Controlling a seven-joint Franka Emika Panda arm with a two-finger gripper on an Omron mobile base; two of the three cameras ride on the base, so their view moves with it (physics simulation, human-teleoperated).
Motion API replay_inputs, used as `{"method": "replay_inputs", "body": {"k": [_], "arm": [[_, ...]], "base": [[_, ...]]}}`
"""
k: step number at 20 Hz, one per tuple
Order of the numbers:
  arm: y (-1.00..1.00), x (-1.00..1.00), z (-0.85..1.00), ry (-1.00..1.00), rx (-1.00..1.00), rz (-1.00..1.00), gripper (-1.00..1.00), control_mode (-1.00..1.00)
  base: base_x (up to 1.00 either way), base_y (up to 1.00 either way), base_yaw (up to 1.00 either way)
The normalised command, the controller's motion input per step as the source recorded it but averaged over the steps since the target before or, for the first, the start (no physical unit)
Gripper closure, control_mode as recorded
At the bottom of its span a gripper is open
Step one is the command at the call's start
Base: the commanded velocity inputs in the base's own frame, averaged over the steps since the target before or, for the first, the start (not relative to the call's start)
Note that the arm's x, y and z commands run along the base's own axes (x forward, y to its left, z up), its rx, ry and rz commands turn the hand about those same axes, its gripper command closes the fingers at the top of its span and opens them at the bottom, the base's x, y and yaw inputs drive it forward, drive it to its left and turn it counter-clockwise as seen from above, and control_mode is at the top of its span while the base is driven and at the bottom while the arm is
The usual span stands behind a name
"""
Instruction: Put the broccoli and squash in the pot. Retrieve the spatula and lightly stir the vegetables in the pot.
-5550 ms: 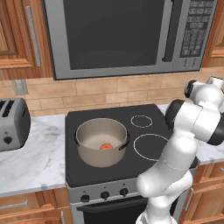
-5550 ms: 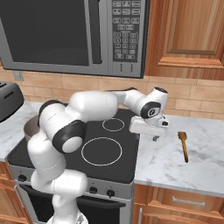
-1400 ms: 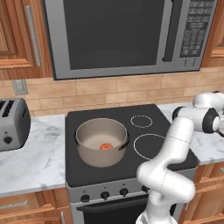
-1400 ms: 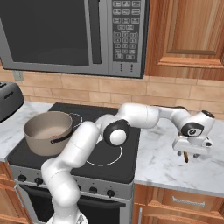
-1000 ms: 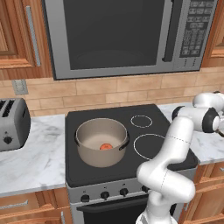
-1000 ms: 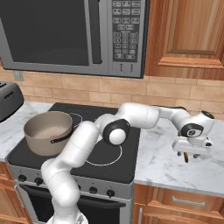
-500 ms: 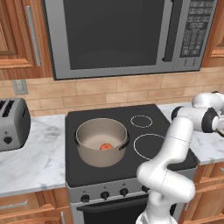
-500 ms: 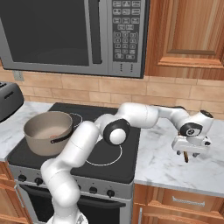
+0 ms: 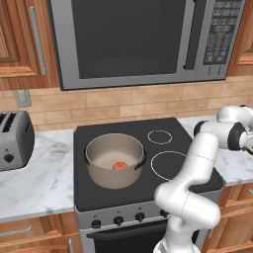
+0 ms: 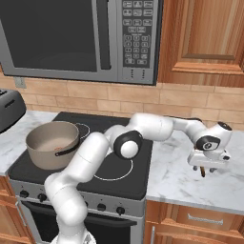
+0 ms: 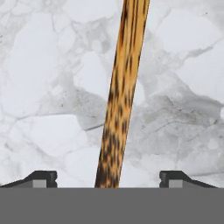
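Wooden and mottled with dark flecks on a light-brown ground, the spatula (image 11: 120, 96) runs as a long straight handle from the top of the hand view down to the bottom centre, slightly tilted, lying flat on the marble counter (image 11: 48, 87). It passes between the two dark fingertips (image 11: 41, 178) of the gripper (image 11: 107, 180), which stand wide apart at the lower left and lower right of that frame; neither tip touches the wood, so the hand is released and grips nothing. The marble is white with soft grey veins and looks smooth and glossy.

At the right of the right base view, the white hand (image 10: 209, 159) hangs low over the pale counter, with a short brown stub of the spatula (image 10: 203, 171) showing just beneath it.

At the left of that frame the pot (image 10: 50, 143) sits on the black glass cooktop (image 10: 136, 181), well apart from the hand. It is wide, round, beige-tan metal with a pale inside and a small dark side handle. In the left base view the squash (image 9: 118, 166), a small rounded orange-red piece, lies on the pot's floor near the middle. Broccoli cannot be made out inside.

A grey steel microwave (image 9: 143, 39) hangs above, over a tan brick backsplash, with reddish wooden cabinets (image 10: 205, 38) at the sides. A silver toaster (image 9: 15, 141) stands at the left edge.
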Motion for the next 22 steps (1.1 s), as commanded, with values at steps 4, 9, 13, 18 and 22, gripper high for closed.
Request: {"method": "replay_inputs", "body": {"k": [4,9,13,18,22], "arm": [[0.0,0.0,-0.31,0.0,-0.01,0.0,-1.0,-1.0],[0.02,-0.08,-0.03,0.0,-0.01,0.0,-1.0,-1.0],[0.11,0.0,0.0,-0.01,-0.1,0.0,-1.0,-1.0],[0.01,0.0,0.0,-0.06,-0.13,0.0,-1.0,-1.0],[0.0,-0.08,0.0,-0.14,-0.04,0.0,-1.0,-1.0]], "base": [[0.0,0.0,0.0],[0.0,0.0,0.0],[0.0,0.0,0.0],[0.0,0.0,0.0],[0.0,0.0,0.0]]}}
